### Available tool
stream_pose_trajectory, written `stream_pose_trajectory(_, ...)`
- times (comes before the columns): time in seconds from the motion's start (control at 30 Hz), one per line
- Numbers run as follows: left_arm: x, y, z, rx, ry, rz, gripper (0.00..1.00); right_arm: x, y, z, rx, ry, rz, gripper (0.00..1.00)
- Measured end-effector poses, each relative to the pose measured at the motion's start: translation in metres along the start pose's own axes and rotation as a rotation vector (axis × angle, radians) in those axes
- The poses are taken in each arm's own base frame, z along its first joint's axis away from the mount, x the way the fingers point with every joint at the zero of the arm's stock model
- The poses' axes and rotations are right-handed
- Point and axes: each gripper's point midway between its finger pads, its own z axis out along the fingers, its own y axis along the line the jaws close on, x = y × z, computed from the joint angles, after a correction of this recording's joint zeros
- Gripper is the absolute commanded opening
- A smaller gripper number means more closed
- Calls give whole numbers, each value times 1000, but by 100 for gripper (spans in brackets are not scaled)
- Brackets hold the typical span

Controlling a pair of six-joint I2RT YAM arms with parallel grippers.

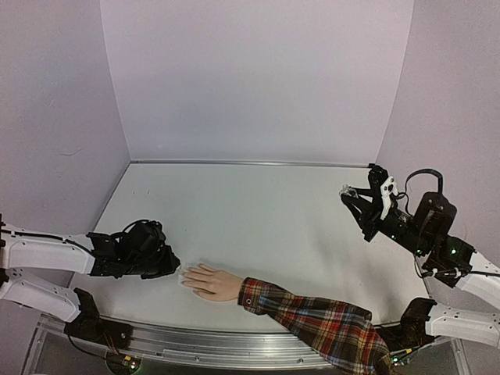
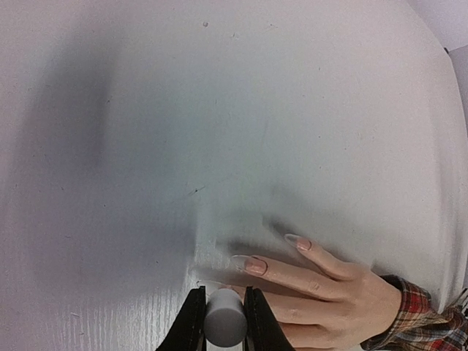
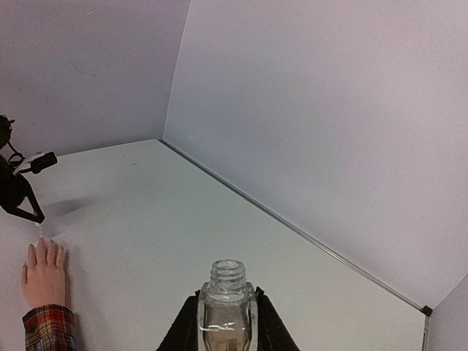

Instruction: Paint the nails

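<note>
Pink and long, the nails (image 2: 256, 265) sit at the tips of a pale hand (image 1: 209, 281). The hand lies flat on the white table (image 1: 258, 211), at about 6 o'clock on it in the top view. Its fingers are close together and point toward 9 o'clock. In the left wrist view two nails show well, and both are pointed. The other nails are hidden or too small to see. I cannot tell if any paint is on them.

A red plaid sleeve (image 1: 312, 316) covers the arm. It runs from the wrist off toward 4 o'clock, past the near edge of the table.

The left gripper (image 2: 224, 296) is at 9 o'clock from the hand, right at the fingertips. Its two fingers pinch a small grey cap (image 2: 224, 322) tight between them. The cap hides what is under it, so I cannot tell if anything touches a nail.

The right gripper (image 3: 227, 292) is far from the hand, near the table's edge at about 3 o'clock. It squeezes a small glass bottle (image 3: 227, 307) between its fingers. The bottle's neck has screw rings and its mouth is open.

Plain pale walls (image 1: 258, 78) stand around the table at 9, 12 and 3 o'clock.
</note>
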Motion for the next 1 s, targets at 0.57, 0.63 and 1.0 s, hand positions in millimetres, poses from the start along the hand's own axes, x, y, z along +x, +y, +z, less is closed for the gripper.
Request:
stream_pose_trajectory(0.57, 1, 3, 2, -13, 4, 2, 0, 0, 0, 0, 0, 0, 2, 0)
stream_pose_trajectory(0.63, 1, 3, 2, -13, 4, 2, 0, 0, 0, 0, 0, 0, 3, 0)
stream_pose_trajectory(1.0, 4, 6, 5, -26, 11, 5, 0, 0, 0, 0, -3, 0, 3, 0)
